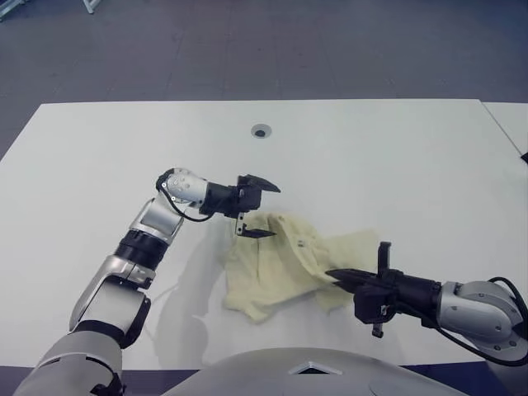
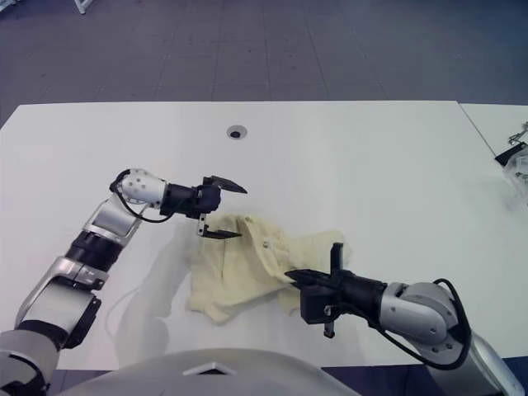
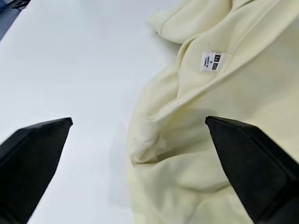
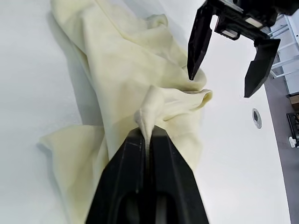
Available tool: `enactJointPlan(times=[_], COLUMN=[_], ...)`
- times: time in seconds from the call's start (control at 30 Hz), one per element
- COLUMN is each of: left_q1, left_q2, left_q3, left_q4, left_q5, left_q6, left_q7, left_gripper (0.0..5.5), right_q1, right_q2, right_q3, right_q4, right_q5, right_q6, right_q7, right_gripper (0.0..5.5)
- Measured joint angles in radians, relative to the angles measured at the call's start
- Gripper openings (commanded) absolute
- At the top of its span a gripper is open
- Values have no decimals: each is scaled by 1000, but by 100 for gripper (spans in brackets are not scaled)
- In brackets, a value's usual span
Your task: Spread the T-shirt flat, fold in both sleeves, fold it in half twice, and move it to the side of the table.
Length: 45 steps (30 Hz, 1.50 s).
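Crumpled shirt (image 1: 276, 268) lies on table (image 1: 388, 157); right gripper (image 1: 334, 275) pinches its near-right fold, left gripper (image 1: 273, 212) gapes above its far-left edge.

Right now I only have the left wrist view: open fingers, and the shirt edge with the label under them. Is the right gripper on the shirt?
Observer: Yes. The right gripper is shut on a pinched-up fold of the T-shirt.
Operator: Which part of the shirt?
Observer: Toward its right side, on the part nearer the robot. The left gripper is at the opposite, far-left edge.
Operator: Is the shirt flat yet?
Observer: No. It lies bunched in a heap in the near middle of the table, with no sleeve laid out.
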Motion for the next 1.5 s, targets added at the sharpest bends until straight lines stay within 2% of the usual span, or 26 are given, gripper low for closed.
enactJointPlan(times=[0.33,0.63,0.93,1.07,1.17,1.33,1.5], left_q1=[-47,-78,-121,-147,-159,-258,-424], left_q2=[-22,-88,-67,-49,-42,-27,3], left_q3=[-26,-30,-28,-6,13,59,72], left_q4=[158,247,315,320,293,270,364], left_q5=[9,48,101,106,101,92,158], left_q6=[-52,-118,-170,-177,-170,-143,-186], left_q7=[-127,-107,-91,-85,-84,-58,18], left_gripper=[310,162,21,2,2,2,2], right_q1=[-5,-5,-9,-74,-217,-567,-845], right_q2=[-15,-15,-7,24,56,99,171], right_q3=[3,19,25,-14,-37,-5,56], right_q4=[15,14,18,43,101,383,722], right_q5=[-5,-27,-49,-28,16,3,-42], right_q6=[-37,-58,-52,34,125,171,81], right_q7=[20,20,2,-23,-43,-82,-155], right_gripper=[0,0,0,0,0,0,0])
